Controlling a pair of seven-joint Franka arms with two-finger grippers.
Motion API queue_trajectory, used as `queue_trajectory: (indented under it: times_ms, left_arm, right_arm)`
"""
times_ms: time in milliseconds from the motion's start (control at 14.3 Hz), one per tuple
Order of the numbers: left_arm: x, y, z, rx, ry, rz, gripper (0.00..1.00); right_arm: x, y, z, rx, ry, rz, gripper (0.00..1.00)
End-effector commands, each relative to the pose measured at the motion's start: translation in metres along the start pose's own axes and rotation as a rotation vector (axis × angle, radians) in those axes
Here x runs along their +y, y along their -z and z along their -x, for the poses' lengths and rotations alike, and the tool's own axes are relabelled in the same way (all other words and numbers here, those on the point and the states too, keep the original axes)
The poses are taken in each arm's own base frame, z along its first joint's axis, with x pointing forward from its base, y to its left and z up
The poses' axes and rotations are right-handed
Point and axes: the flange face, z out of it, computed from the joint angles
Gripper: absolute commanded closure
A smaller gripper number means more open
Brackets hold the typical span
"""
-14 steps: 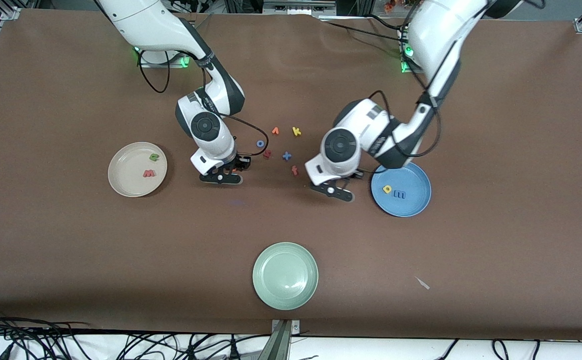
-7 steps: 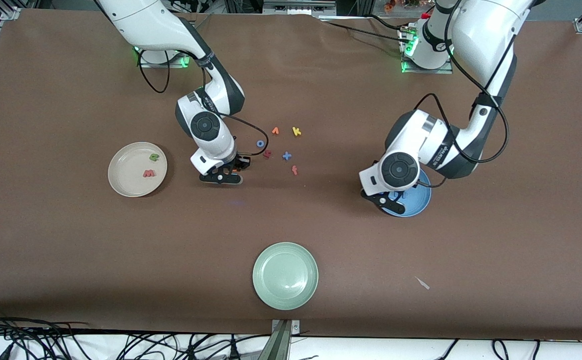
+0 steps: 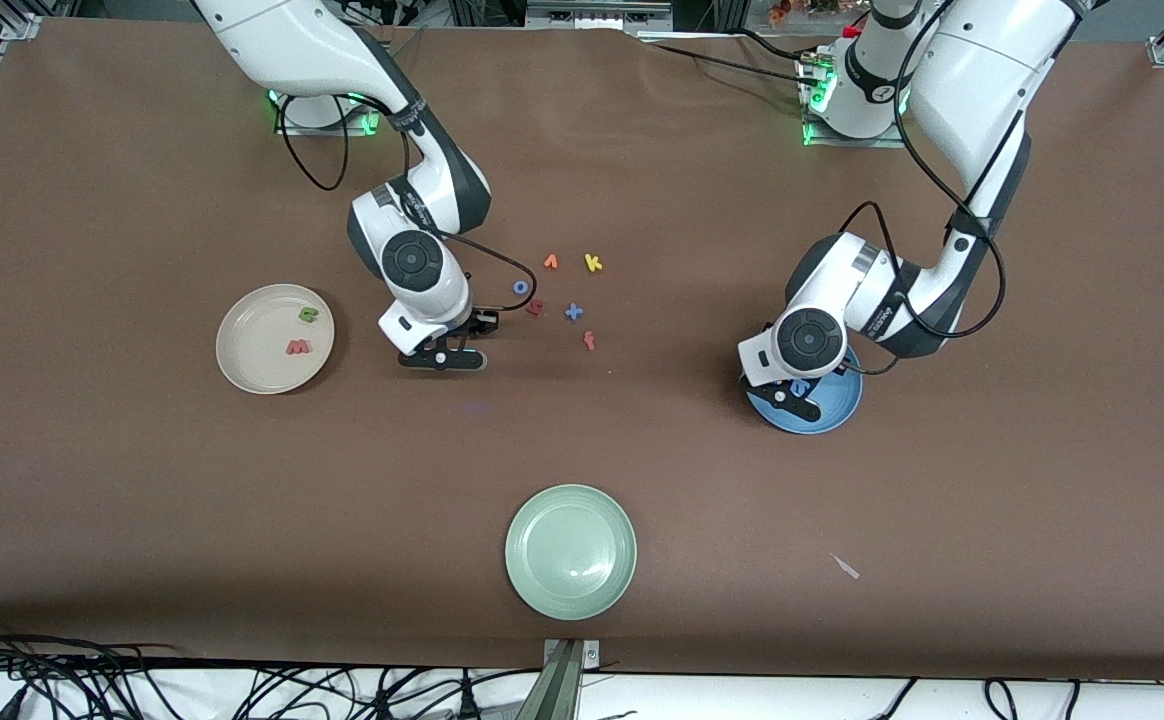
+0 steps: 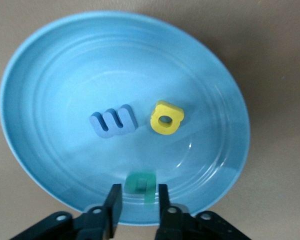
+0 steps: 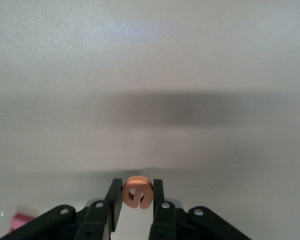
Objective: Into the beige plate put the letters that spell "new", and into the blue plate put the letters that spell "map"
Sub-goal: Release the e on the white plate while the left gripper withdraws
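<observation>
Left claw (image 4: 136, 202) over the blue plate (image 4: 50, 65), fingers parting around the teal p (image 4: 140, 184); blue m (image 4: 113, 121) and yellow a (image 4: 166, 118) just past it. Right claw (image 5: 136, 199) clamped on the orange e (image 5: 137, 191) above the worktop (image 3: 842, 620). Beige plate (image 3: 247, 365) holds n (image 3: 309, 314) and w (image 3: 298, 347). Right: e to plate.

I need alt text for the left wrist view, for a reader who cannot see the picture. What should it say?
The left pincer hangs over the blue plate, its fingers on either side of a teal p low above the plate's rim. A blue m and a yellow a lie side by side near the plate's middle, on a brown table.
</observation>
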Motion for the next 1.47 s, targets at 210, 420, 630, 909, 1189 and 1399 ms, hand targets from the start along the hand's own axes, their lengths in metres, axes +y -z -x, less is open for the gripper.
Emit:
queue_trajectory:
  times_ms: [210, 420, 630, 909, 1189, 1399]
  left_arm:
    - [-0.019, 0.068, 0.019, 0.028, 0.021, -0.043, 0.0]
    - [-0.033, 0.144, 0.031, 0.092, 0.069, -0.067, 0.0]
    - [-0.053, 0.238, 0.055, 0.175, 0.145, 0.007, 0.0]
    - [-0.083, 0.329, 0.089, 0.273, 0.21, 0.027, 0.0]
    - [-0.122, 0.359, 0.134, 0.331, 0.296, 0.073, 0.0]
    - [-0.137, 0.344, 0.185, 0.349, 0.378, 0.195, 0.0]
  right_arm:
    - [0.093, 0.048, -0.001, -0.056, 0.219, 0.034, 0.81]
    - [0.15, 0.043, 0.003, -0.053, 0.3, 0.035, 0.81]
    - [0.205, 0.026, 0.0, -0.091, 0.302, 0.048, 0.81]
    - [0.249, 0.001, -0.006, -0.139, 0.227, 0.068, 0.79]
    - [0.253, 0.021, -0.02, -0.137, 0.208, 0.065, 0.0]
    - [0.237, 0.085, -0.037, -0.222, 0.209, 0.064, 0.0]
